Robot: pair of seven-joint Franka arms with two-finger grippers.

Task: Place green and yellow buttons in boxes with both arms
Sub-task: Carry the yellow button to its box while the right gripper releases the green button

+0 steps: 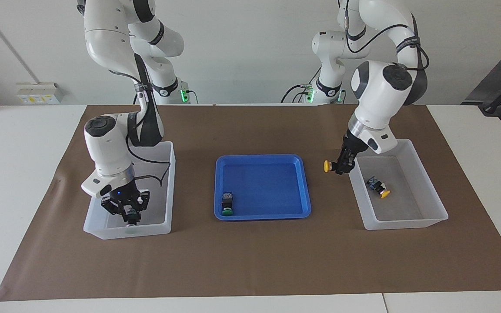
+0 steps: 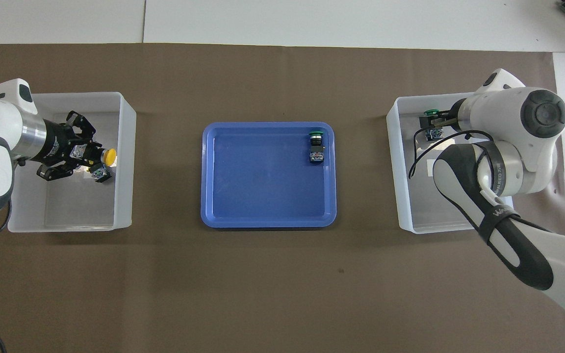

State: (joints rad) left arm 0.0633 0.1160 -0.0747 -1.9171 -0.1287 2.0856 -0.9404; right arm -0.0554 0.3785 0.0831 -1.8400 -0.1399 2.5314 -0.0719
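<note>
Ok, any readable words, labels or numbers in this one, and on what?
"WA": start of the white lettering on the black strap round the right arm; the rest is unreadable.
Strap lettering on the left arm: too small to read.
Sticker on the green button in the blue tray: too small.
Wall socket stickers: too small.

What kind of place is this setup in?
Probably a robotics lab: two white Franka arms work at a table under a brown mat, sorting push-buttons from a blue tray.
</note>
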